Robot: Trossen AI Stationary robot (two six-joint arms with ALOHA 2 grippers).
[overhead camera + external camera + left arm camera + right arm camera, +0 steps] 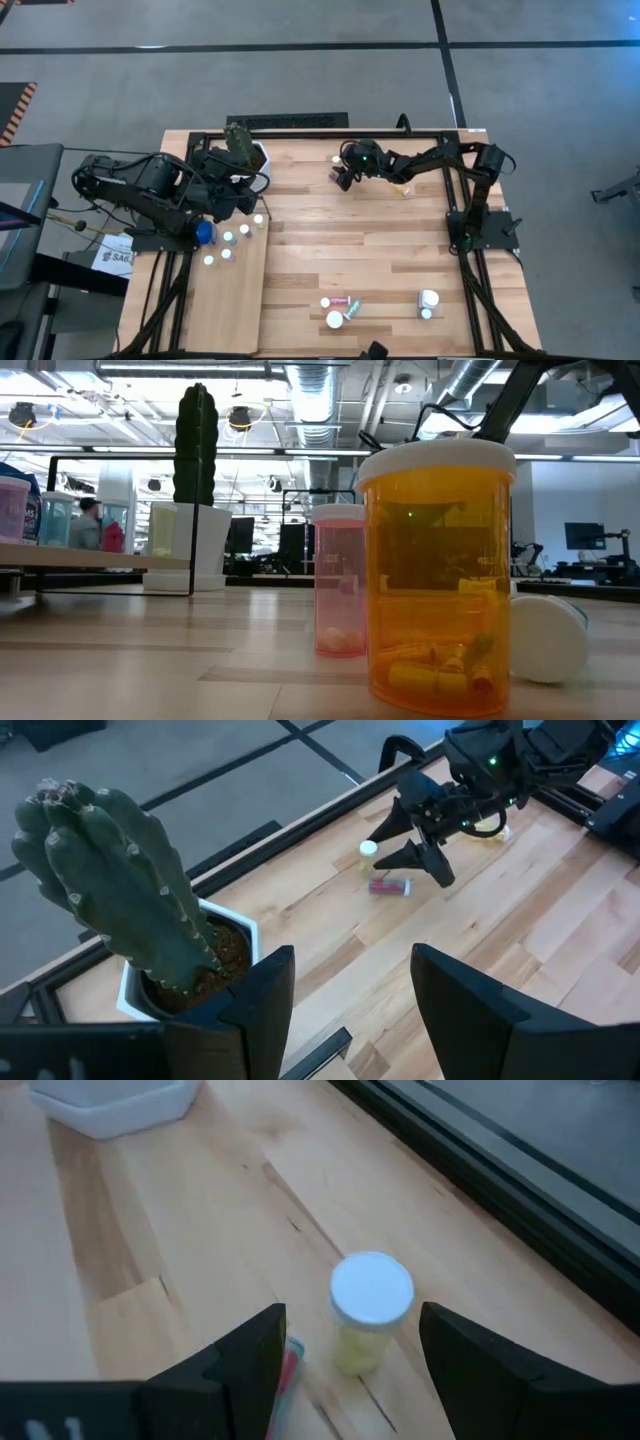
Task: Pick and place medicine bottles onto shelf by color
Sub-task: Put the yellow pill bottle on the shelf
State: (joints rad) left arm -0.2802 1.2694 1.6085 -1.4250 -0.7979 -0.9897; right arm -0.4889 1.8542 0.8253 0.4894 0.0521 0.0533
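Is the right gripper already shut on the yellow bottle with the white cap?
No. The right gripper stands open, and the yellow bottle stands upright between its fingers, ungripped.

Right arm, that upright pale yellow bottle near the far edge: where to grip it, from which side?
Grip the cylindrical body of the pale yellow bottle just under its white cap, coming in from the right at a low slant with the fingers straddling it. It stands upright, so the round sides are free. The right gripper is open and nearly lined up. Mind the pink bottle lying right beside it.
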